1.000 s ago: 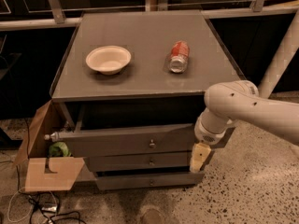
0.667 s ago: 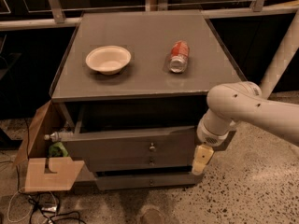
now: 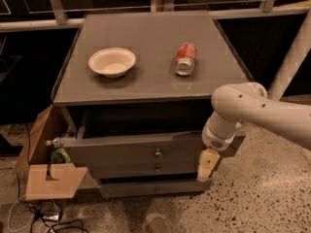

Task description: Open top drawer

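1. While looking down on the grey cabinet [image 3: 146, 38], finds the top drawer [image 3: 116, 153] pulled out toward the near side, with a dark gap behind its front and under the cabinet top.
2. Shows a small round knob [image 3: 158, 153] at the middle of that front, and below it the narrower middle drawer [image 3: 126, 169] and bottom drawer [image 3: 141, 189].
3. Places the gripper [image 3: 204, 171] at the right end of the top drawer's front, hanging low from the white arm [image 3: 252, 110] that reaches in from the right.
4. Finds the gripper open, but cannot tell whether touching the front.
5. Finds on the cabinet top a pale bowl [image 3: 112, 61] at left and a red can [image 3: 185, 58] lying on its side at right, well apart.
6. Finds left of the cabinet an open cardboard box [image 3: 51, 181], with a plastic bottle [image 3: 60, 141] and something green [image 3: 59, 155] just above its near flap.
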`<move>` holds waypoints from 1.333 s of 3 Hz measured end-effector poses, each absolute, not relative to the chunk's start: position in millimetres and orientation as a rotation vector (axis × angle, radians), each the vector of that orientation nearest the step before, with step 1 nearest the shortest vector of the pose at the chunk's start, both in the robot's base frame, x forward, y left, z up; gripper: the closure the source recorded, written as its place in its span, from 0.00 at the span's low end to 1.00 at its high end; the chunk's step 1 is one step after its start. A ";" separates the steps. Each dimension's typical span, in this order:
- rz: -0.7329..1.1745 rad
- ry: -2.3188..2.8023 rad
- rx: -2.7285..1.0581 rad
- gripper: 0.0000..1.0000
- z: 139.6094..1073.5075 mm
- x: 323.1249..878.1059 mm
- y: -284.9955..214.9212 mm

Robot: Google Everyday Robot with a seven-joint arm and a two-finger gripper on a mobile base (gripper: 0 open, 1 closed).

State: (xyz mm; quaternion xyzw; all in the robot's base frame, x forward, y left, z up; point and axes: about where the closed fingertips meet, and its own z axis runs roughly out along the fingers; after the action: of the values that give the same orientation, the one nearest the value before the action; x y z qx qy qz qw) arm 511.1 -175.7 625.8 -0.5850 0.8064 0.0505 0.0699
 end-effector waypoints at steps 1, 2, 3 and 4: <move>0.183 2.431 -1.786 0.00 627.7 501.5 -169.9; 0.209 2.432 -1.802 0.00 630.4 490.1 -168.7; 0.250 2.438 -1.821 0.00 632.1 467.6 -169.4; 0.284 2.449 -1.834 0.00 631.4 446.2 -172.9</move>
State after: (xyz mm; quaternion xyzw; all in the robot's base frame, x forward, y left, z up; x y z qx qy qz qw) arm 446.2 -172.9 631.4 -0.5966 0.7965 0.0923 0.0346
